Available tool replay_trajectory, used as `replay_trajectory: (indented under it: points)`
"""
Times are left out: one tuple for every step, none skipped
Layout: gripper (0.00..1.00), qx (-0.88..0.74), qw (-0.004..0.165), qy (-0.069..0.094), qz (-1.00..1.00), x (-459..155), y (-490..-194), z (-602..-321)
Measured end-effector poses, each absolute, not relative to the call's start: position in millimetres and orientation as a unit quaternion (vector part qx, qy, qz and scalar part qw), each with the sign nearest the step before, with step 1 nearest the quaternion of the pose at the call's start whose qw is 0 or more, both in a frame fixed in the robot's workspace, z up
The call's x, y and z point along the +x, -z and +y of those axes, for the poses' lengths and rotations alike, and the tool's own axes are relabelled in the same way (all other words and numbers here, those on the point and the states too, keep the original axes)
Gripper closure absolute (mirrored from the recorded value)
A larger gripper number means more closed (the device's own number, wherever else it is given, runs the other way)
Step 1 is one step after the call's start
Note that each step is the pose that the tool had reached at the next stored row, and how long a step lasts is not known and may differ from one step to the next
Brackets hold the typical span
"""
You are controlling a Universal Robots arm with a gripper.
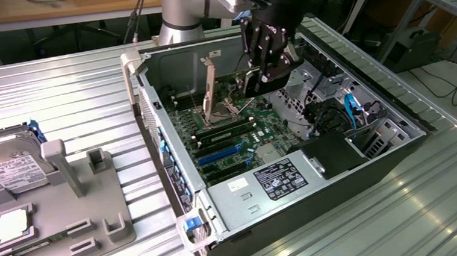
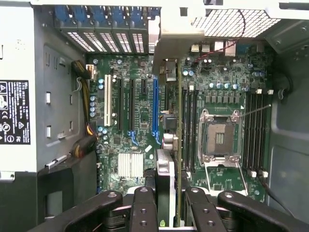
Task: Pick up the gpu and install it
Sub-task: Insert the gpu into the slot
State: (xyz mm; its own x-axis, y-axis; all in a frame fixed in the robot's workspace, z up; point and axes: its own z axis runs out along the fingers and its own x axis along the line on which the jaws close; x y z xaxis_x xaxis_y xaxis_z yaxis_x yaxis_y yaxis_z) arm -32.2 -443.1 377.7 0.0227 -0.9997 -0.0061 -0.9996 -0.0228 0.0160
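The gpu [image 2: 175,145] shows edge-on in the wrist view: a thin green board with a black shroud, its silver end bracket [image 2: 176,38] at the far end. My gripper [image 2: 169,212] is shut on it, one black finger on each face. The card hangs upright above the motherboard [image 2: 140,125], next to a long blue slot [image 2: 155,108]; I cannot tell whether it touches the board. In the exterior view the gripper [image 1: 269,71] reaches down into the open computer case [image 1: 155,109] with the gpu [image 1: 254,85] below it.
An empty processor socket [image 2: 219,137] and memory slots [image 2: 256,130] lie beside the card. Cables and a drive cage [image 1: 348,119] crowd the case's right side in the exterior view. On its left, a grey fixture [image 1: 97,215] carries a hard drive [image 1: 9,164] and a processor chip [image 1: 10,225].
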Motion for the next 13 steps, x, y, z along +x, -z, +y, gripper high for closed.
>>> replay_trajectory:
  points:
    - [0.72,0.715,0.004,0.008,-0.699,-33.2,-376.7,-443.0]
    - [0.72,0.715,0.004,0.008,-0.699,-34.2,-375.6,-443.0]
    - [0.72,0.714,0.003,0.008,-0.700,-35.6,-374.2,-443.0]
    - [0.72,0.714,0.003,0.008,-0.701,-36.6,-373.3,-443.0]
    - [0.72,0.713,0.003,0.008,-0.701,-37.9,-372.1,-443.0]
    - [0.72,0.712,0.003,0.008,-0.702,-38.8,-370.9,-443.0]
    - [0.72,0.711,0.003,0.008,-0.703,-39.7,-369.4,-443.0]
    - [0.72,0.711,0.004,0.008,-0.703,-40.5,-368.2,-443.0]
    - [0.72,0.711,0.004,0.008,-0.703,-41.1,-367.1,-442.9]
    - [0.72,0.711,0.004,0.008,-0.703,-41.6,-366.1,-442.9]
    - [0.72,0.711,0.004,0.008,-0.703,-42.1,-365.0,-442.9]
    - [0.72,0.711,0.004,0.008,-0.703,-42.8,-364.0,-442.9]
    - [0.72,0.711,0.004,0.008,-0.703,-44.6,-362.2,-442.9]
